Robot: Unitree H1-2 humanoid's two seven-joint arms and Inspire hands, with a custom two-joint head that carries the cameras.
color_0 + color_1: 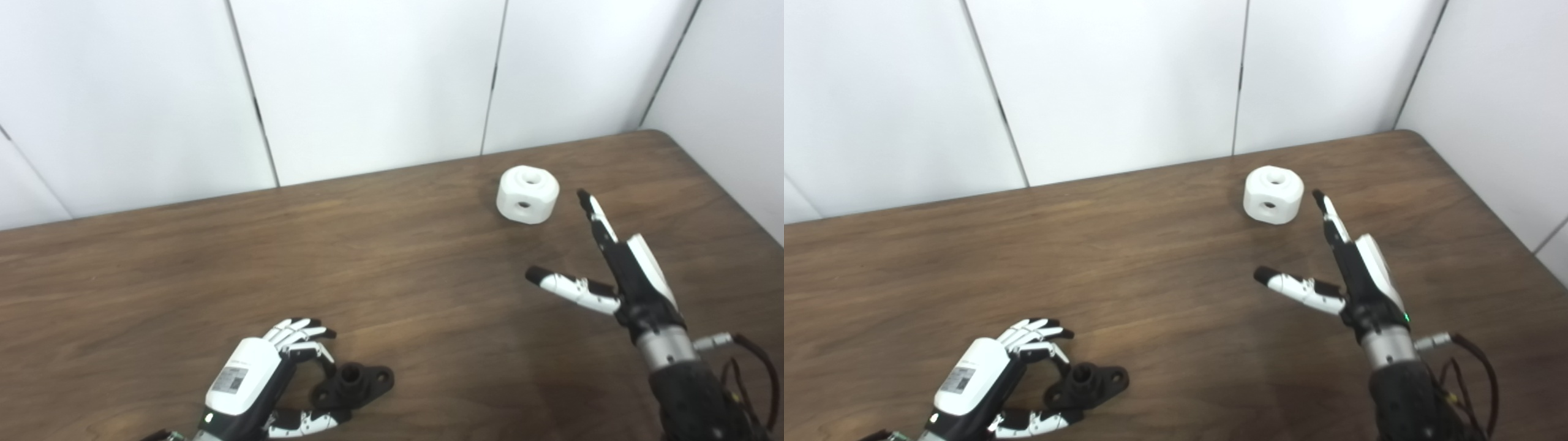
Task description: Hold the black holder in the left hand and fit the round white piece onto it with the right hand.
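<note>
— What's the biggest thing in front of it?

— The table (184, 269), dark brown wood grain with a rounded far-right corner, set against plain white wall panels (367, 79) with thin dark seams.

— And the arms?

— The right hand (618, 269) hangs over the right side of the table, wide open: fingers straight, pointing away, thumb stuck out to the left, holding nothing. Its fingertips are near the round white piece (527, 194) but apart from it.

— What is that piece like?

— A squat, smooth, matte white drum with bevelled edges, a hole in its top and another in its side. It sits alone near the far edge.

— The other hand?

— The left hand (269, 373), glossy white shell with black fingertips, is at the near edge, fingers curled above and thumb below the black holder (355, 384). Whether it truly grips it, I can't tell.

— The holder?

— Matte black, a short upright tube on a flat flange with eyelet holes, lying on the wood.
</note>
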